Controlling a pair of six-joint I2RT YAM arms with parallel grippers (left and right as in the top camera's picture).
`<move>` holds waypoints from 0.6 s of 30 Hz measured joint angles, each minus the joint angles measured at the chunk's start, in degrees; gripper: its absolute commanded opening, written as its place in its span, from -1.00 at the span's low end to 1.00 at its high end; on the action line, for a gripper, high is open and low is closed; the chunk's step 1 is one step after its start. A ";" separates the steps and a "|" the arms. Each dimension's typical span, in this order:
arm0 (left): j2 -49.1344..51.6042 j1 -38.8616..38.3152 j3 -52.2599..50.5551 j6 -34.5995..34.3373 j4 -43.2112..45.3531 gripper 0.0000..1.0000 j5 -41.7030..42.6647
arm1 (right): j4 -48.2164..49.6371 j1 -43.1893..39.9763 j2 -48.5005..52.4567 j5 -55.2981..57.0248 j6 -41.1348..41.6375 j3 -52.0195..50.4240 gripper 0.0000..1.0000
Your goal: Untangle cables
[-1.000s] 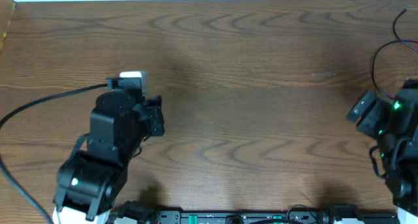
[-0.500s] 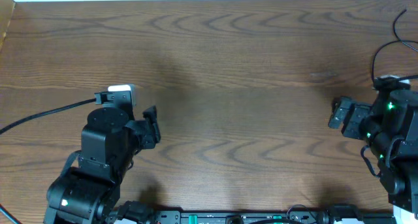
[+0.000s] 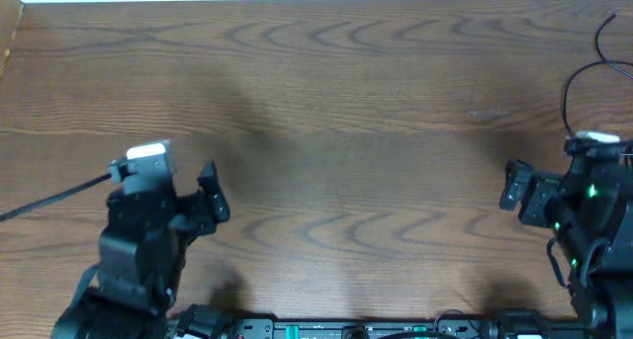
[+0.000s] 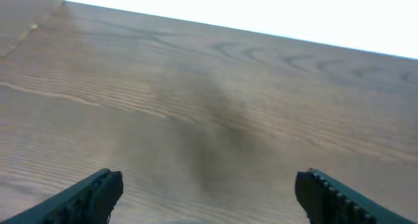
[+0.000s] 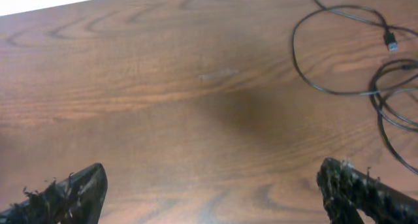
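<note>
Jaws spread wide and holding nothing, the left gripper [image 4: 208,181] hangs over the wooden table [image 3: 346,102] near its left side. The right gripper [image 5: 212,170], jaws equally wide and empty, hangs near the right edge. Beyond it and to its right, the black cable [image 5: 292,44] lies in loose loops on the wood (small plug [image 5: 390,41] showing), touched by neither gripper.

Overhead straight down on table [image 3: 346,131]; wrist views low, forward-facing.

free: table [image 3: 346,131] middle, wide open | obstacle: black cable [image 5: 292,44] loops at far right edge
</note>
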 measured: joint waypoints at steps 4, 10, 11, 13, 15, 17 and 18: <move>-1.40 0.00 0.00 -0.09 -1.29 0.84 -1.75 | 3.10 0.00 -5.81 0.02 0.87 -5.84 0.98; -1.57 0.00 0.00 -0.09 -2.69 0.85 -2.05 | 4.98 0.00 -12.13 0.02 2.86 -10.95 0.99; -1.79 0.00 -0.02 -0.07 -2.91 0.84 -2.03 | 4.96 0.00 -12.81 0.02 2.97 -11.39 0.99; -2.60 0.00 -0.07 -0.09 -2.73 0.85 -2.03 | 4.92 0.00 -14.21 0.02 3.17 -11.96 0.98; -4.28 0.00 -0.68 -0.09 -2.27 0.84 -1.95 | 4.98 0.00 -15.21 0.00 3.19 -12.00 0.99; -6.75 0.00 -1.92 -0.09 -1.29 0.85 -1.16 | 4.98 0.00 -16.37 0.04 3.17 -12.00 0.98; -8.35 0.00 -2.75 -0.15 -0.94 0.84 -0.39 | 4.98 0.00 -16.98 0.02 3.17 -12.02 0.99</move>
